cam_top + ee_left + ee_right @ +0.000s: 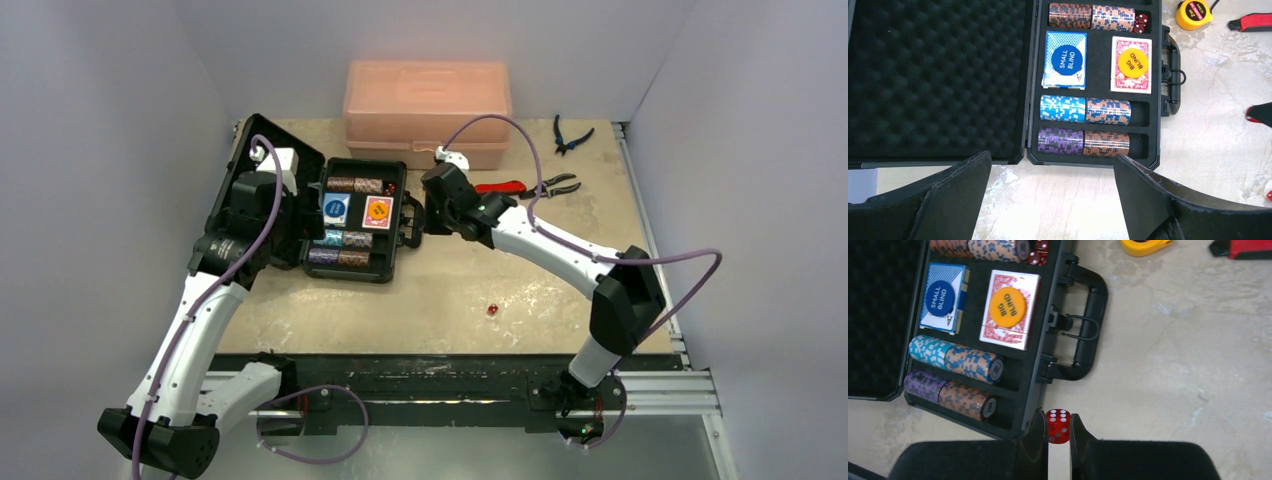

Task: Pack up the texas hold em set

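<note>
Mottled beige counter, scuffed pale in patches, carries everything, and the risks sit close together on it. The right claw is closed almost fully on a red die, pinching it just outside the near corner of the open black briefcase. Such a small hard cube could squirt from the pads if the squeeze shifts, then roll away across the counter, where a second die lies loose, well apart from the case. Its likely home, the slot end where other dice sit against a chip stack, looks tight, so the fingers could nudge the chips or sweep the yellow disc off the red deck. The left claw hangs wide open and empty over the case's near rim, where a careless drop could shove the case. The foam-lined lid lies folded back to the left. A translucent pink box, pliers and a yellow tape measure sit toward the back, and plain pale walls close in on three sides.
</note>
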Tool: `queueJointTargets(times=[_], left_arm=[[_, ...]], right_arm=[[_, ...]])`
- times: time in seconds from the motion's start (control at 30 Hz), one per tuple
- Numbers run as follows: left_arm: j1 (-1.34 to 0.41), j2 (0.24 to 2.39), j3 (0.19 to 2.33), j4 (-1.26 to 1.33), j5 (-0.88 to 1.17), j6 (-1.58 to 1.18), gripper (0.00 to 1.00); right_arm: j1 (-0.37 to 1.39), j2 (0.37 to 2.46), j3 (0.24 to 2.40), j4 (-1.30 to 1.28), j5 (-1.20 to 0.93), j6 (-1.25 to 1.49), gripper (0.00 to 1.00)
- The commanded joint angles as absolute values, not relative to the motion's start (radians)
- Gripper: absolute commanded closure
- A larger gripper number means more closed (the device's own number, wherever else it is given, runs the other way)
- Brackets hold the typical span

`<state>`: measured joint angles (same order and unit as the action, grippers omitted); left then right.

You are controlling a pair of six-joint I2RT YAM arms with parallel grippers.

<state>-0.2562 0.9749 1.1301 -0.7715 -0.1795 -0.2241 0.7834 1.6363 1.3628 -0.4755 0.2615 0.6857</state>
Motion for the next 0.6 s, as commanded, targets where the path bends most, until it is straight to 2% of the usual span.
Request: queueJointTargets(times=[0.0, 0.27, 0.57], left_arm=[[-0.259, 0.955, 1.129, -0.74, -0.181, -0.22, 0.08], [-0.259, 0.953, 1.129, -0.739, -0.181, -0.219, 0.08], [-0.259, 0.95, 1.129, -0.74, -0.175, -0.22, 0.08]], right_arm=[[0.816, 1.703, 1.477, -0.456, 0.22, 0.663, 1.0], [0.875, 1.869, 1.65, -0.475, 0.187, 0.664, 1.0], [0.905, 1.963, 1.715, -0.492, 0.153, 0.669, 1.0]])
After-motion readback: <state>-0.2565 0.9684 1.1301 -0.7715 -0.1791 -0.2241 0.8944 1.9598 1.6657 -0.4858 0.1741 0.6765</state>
